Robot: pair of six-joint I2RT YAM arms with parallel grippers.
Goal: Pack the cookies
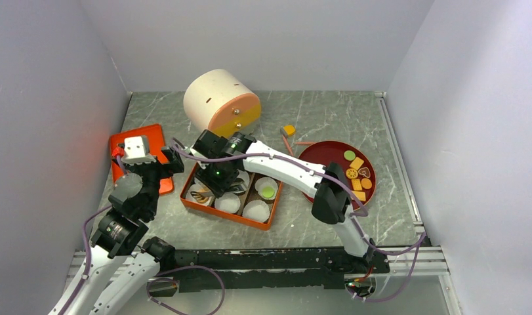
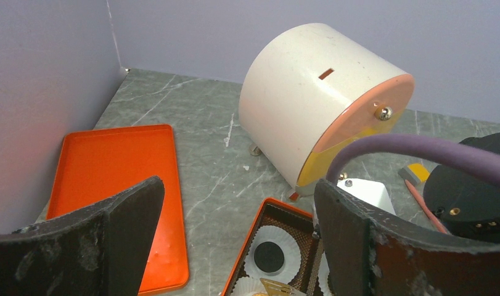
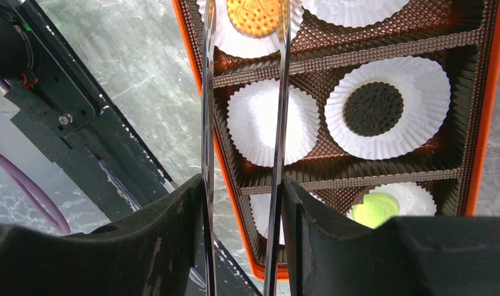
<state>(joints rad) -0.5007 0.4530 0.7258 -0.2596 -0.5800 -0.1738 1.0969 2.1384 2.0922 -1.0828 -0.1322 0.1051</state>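
Several cookies [image 1: 357, 172], round and square, lie on a red plate [image 1: 315, 152] at the right. An orange box [image 1: 250, 224] holds white paper cups. One cup has a green cookie [image 1: 267, 192] [image 3: 375, 208], one a black cookie [image 2: 269, 257] [image 3: 373, 108], one an orange cookie [image 3: 254, 15]. My right gripper [image 1: 214, 180] [image 3: 242, 185] hangs over the box, shut on metal tongs [image 3: 278, 92]. The tongs' blades stand apart and reach to the orange cookie. My left gripper [image 1: 148, 167] [image 2: 238, 203] is open and empty, left of the box.
An orange lid [image 1: 151, 141] [image 2: 118, 179] lies flat at the left wall. A white cylinder container [image 1: 217, 102] [image 2: 315, 98] lies on its side behind the box. A loose yellow square piece [image 1: 288, 130] and a red stick [image 1: 287, 143] lie between the box and the plate.
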